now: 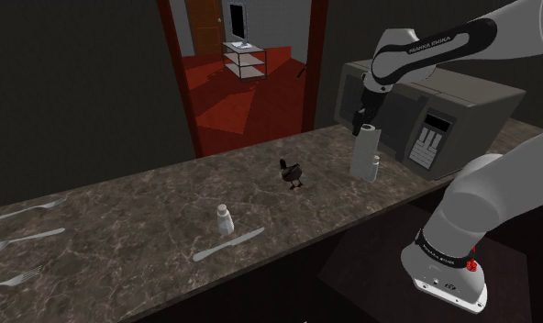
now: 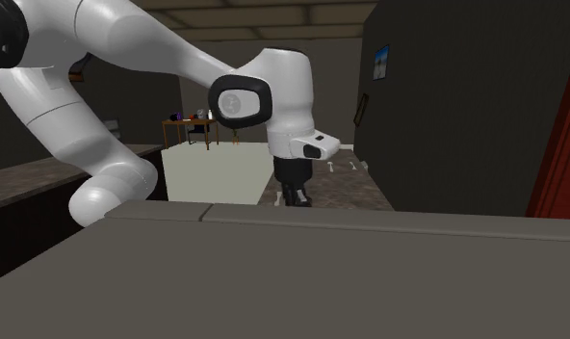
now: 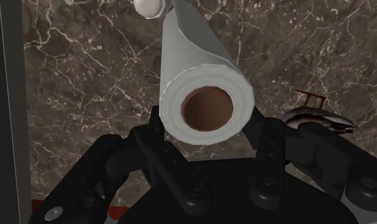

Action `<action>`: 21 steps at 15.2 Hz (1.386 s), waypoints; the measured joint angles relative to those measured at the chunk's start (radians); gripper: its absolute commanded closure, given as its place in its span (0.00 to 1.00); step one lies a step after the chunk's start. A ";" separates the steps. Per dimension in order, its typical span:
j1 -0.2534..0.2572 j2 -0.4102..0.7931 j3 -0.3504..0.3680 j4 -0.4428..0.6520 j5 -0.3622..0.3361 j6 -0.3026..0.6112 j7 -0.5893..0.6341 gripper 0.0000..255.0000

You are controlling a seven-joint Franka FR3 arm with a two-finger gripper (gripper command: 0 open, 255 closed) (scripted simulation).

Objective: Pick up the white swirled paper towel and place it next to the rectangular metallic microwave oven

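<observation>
The white paper towel roll [image 1: 364, 151] stands upright on the dark marble counter [image 1: 150, 229], close in front of the grey rectangular microwave [image 1: 444, 110]. My black gripper [image 1: 361, 120] comes down on the roll's top end. In the wrist view I look down the roll [image 3: 200, 63] onto its brown core, with one black finger [image 3: 156, 127] on each side pressed against it. The second exterior view looks over the microwave's top [image 2: 273, 279] at the gripper [image 2: 293, 193].
A small white shaker [image 1: 376, 165] stands right beside the roll, and a dark bird figure [image 1: 293, 172] is a little further along. A second shaker [image 1: 224, 220], a knife [image 1: 228, 244] and forks [image 1: 27, 211] lie toward the shoulder view's left. A doorway [image 1: 242, 73] opens behind the counter.
</observation>
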 measured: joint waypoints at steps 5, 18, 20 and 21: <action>0.001 0.014 -0.005 -0.018 0.000 0.030 -0.003 1.00; -0.004 -0.022 0.005 0.026 -0.003 -0.047 0.002 0.00; -0.007 -0.041 0.011 0.056 -0.005 -0.096 0.005 0.00; -0.006 -0.041 0.011 0.063 -0.005 -0.103 0.004 0.00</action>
